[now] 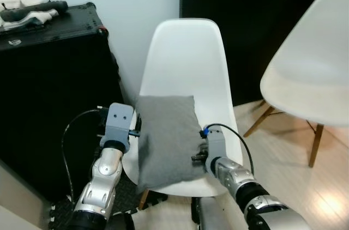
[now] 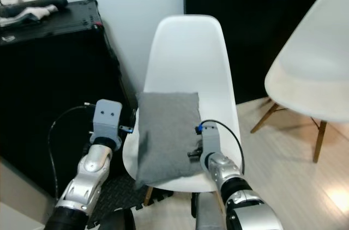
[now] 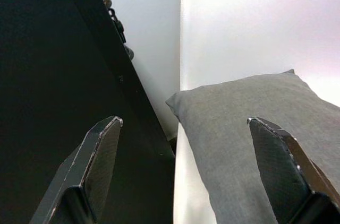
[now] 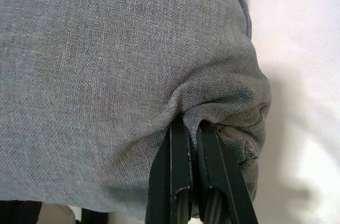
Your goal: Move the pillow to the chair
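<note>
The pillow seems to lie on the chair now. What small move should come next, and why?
Probably open the right gripper: its fingers pinch a fold of the grey pillow, which already rests on the white chair. The left gripper is already open beside it.

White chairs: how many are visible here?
2. One white chair stands directly ahead with the grey pillow on its seat; the other chair is to the right, by the dark door. More may lie outside the frame.

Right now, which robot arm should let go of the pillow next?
Probably the right. The right gripper is pinched shut on the gray pillow, which lies on the white chair. The left gripper is open beside it.
</note>
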You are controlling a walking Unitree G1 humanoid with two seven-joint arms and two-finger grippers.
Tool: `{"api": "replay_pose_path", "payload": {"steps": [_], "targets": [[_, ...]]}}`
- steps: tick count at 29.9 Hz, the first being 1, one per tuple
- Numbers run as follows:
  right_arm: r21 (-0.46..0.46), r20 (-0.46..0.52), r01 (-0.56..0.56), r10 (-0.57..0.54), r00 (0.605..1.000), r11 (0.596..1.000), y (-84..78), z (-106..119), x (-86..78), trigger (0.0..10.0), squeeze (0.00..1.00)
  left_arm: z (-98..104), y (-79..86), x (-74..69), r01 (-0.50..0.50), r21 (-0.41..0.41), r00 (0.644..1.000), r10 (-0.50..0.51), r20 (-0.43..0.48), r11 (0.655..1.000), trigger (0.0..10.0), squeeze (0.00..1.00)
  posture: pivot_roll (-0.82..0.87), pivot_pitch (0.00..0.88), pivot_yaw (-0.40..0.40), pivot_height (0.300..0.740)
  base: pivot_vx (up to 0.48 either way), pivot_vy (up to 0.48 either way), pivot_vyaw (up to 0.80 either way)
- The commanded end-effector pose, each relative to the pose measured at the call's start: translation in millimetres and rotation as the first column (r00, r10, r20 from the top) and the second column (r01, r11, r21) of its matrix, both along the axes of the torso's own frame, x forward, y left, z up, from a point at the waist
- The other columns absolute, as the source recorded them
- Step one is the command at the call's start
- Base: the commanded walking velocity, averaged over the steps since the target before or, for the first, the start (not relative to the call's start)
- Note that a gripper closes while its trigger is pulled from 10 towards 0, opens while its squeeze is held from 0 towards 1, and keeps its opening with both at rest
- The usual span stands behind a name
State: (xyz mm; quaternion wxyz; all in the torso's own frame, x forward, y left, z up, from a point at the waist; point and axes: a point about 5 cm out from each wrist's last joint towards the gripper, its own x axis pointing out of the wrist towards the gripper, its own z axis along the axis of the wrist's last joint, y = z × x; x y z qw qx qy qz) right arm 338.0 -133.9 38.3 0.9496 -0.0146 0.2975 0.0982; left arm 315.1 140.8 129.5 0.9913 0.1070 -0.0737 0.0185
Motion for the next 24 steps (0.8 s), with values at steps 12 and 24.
{"api": "replay_pose_path", "payload": {"steps": [12, 24], "targets": [[-0.218, 0.249, 0.113, -0.057, 0.967, 0.969, -49.5, 42, 24.4, 10.0, 1.00, -2, 0.9, 2.1, 0.005, 0.024, 1.000, -0.005, -0.014, 1.000, 10.0, 0.00, -0.15, 0.097, 0.043, 0.591, 0.000, 0.000, 0.00], [0.198, 0.348, 0.049, -0.117, 0.930, 0.979, -66.7, 84, 38.4, 10.0, 0.00, -7, -6.1, 6.4, 0.007, -0.017, 0.997, -0.008, -0.075, 1.000, 10.0, 0.00, -0.16, 0.093, 0.045, 0.610, -0.040, 0.000, 0.00]]}}
